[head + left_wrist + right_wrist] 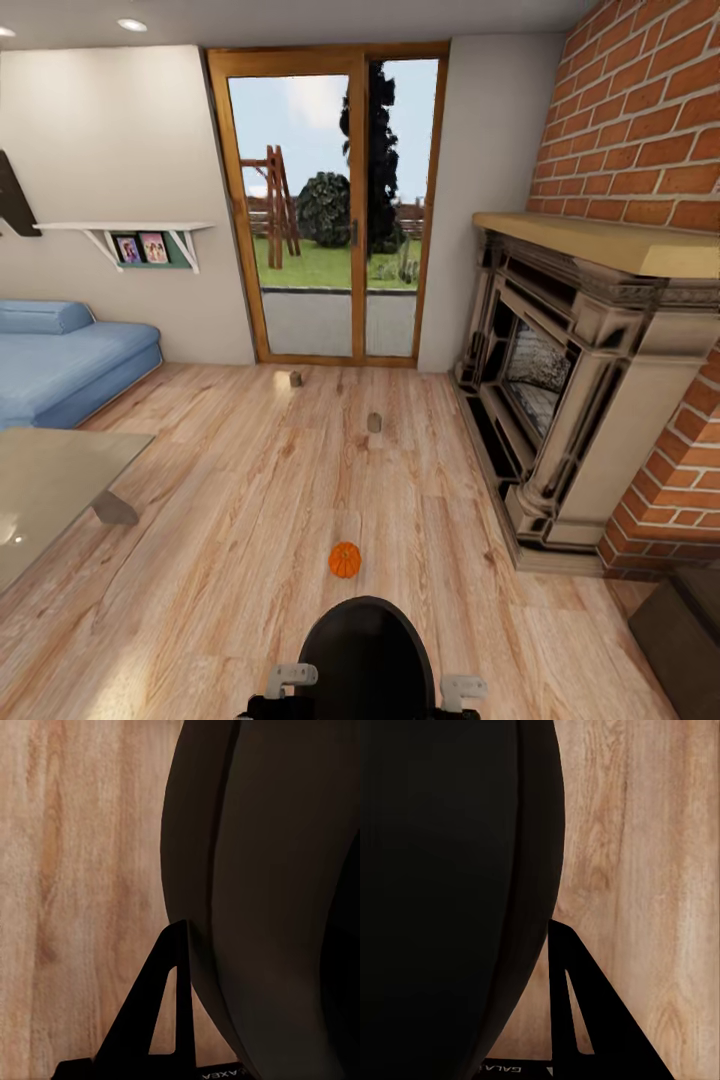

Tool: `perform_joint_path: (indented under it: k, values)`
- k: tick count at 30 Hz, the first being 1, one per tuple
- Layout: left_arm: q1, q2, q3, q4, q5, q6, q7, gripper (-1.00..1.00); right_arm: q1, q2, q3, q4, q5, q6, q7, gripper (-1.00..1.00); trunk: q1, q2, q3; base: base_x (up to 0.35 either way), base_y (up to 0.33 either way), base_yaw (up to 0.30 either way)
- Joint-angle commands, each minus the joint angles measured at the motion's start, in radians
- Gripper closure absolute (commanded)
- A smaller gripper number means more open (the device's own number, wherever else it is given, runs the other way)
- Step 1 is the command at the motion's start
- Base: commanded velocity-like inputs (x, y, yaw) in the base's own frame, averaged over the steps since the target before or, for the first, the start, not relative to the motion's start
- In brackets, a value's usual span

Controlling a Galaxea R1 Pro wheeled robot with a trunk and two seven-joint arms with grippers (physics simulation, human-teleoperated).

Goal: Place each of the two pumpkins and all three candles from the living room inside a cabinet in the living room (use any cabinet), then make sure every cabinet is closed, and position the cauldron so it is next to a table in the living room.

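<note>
Head cam: one pumpkin (345, 560) on the wood floor (250, 500) just ahead of the black cauldron (368, 650). Two candles (374, 423) further out, the far one (295, 379) near the glass door (330, 210). Fireplace (560, 400) right, blue sofa (60, 360) and glass table (50, 480) left. Left gripper (176, 1020) and right gripper (566, 1012) hold the cauldron from either side; one finger visible each, finger spread can't tell.

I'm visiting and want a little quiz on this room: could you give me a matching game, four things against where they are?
Things:
1. pumpkin
2. sofa
3. fireplace
4. photo frames

Places:
A. against the brick wall
B. on the white wall shelf
C. on the wood floor, just ahead of the robot
D. along the wall left of the glass door

Pairs: 1-C, 2-D, 3-A, 4-B
</note>
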Motion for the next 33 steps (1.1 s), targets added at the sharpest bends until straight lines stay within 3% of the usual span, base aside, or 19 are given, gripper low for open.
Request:
perform_joint_path:
  k: [1,11,26,33]
  values:
    - [-0.001,0.0,-0.013,-0.003,0.02,0.001,-0.001,1.0,-0.001,0.001,-0.003,-0.057,-0.003,0.005,-0.006,1.0,-0.004,0.006,0.003,0.0,0.0,0.0]
    - [-0.004,0.006,-0.013,-0.157,0.022,0.019,0.002,1.0,-0.002,0.001,-0.003,-0.212,-0.004,0.112,-0.009,1.0,-0.042,0.076,0.035,0.0,0.0,0.0]
    - [-0.005,0.01,-0.006,-0.163,0.019,0.004,0.007,1.0,-0.001,-0.002,-0.005,-0.233,-0.005,0.117,-0.004,1.0,-0.046,0.083,0.038,-0.004,0.0,0.0]
    - [-0.004,0.01,-0.007,-0.163,0.019,0.003,0.007,1.0,-0.001,0.0,-0.001,-0.233,-0.005,0.113,-0.005,1.0,-0.046,0.083,0.038,-0.178,0.0,0.0]
